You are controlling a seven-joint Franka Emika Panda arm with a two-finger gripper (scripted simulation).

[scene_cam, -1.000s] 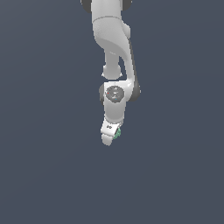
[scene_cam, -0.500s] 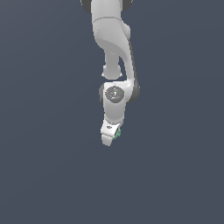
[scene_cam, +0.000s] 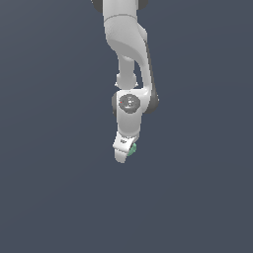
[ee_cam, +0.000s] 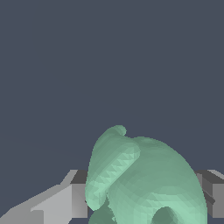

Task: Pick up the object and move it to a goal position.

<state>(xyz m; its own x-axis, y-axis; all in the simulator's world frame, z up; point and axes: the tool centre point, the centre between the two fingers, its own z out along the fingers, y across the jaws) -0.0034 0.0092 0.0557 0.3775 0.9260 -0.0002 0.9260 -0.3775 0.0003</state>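
The object (ee_cam: 144,179) is a mint-green lumpy blob that fills the space between my two grey fingers (ee_cam: 65,203) in the wrist view. In the exterior view only a small green edge of the object (scene_cam: 132,148) peeks out beside the white gripper (scene_cam: 123,152), which hangs at the end of the downward-pointing arm near the middle of the picture. The gripper is shut on the object. Most of the object is hidden behind the fingers in the exterior view.
A plain dark blue-grey surface (scene_cam: 49,197) surrounds the arm in both views. The white arm (scene_cam: 126,44) comes down from the top of the exterior view.
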